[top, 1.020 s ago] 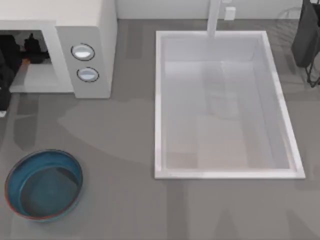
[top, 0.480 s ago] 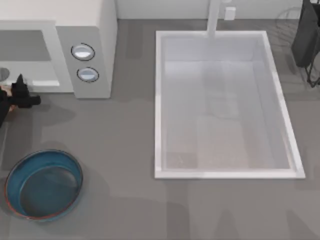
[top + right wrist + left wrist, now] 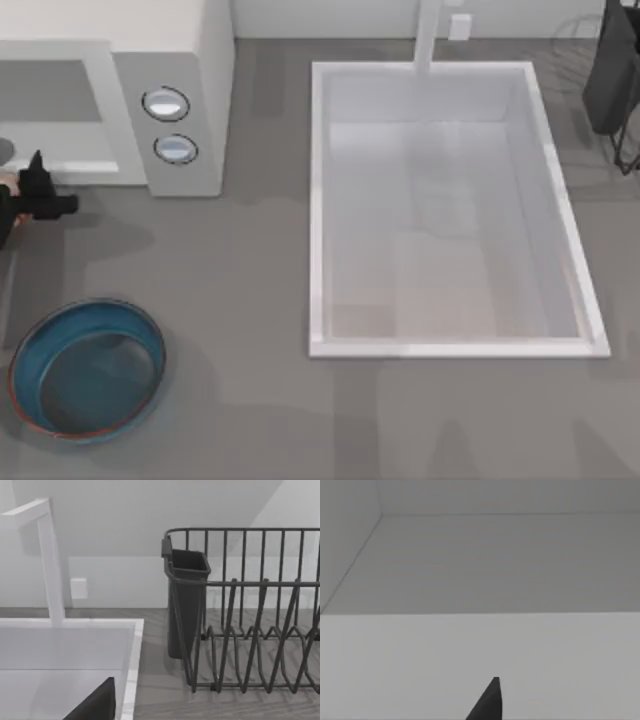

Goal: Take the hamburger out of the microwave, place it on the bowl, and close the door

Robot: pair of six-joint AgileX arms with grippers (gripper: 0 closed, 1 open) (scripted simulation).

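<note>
The black left gripper is seen beside the boxy off-white microwave, above the grey counter; whether it is wide or narrow cannot be told.

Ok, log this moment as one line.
left gripper: in front of microwave opening, at table's left edge | bowl: holds nothing | hamburger: not in bowl | right arm: parked

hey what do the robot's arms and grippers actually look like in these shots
The left gripper at the top view's left edge, in front of the microwave, is matte black, with slim tapered fingers. A pale cream patch sits just behind it. In the left wrist view one dark grey fingertip shows as a pointed wedge. The right arm, out of sight in the top view, shows only a dark grey fingertip in its wrist view.
</note>
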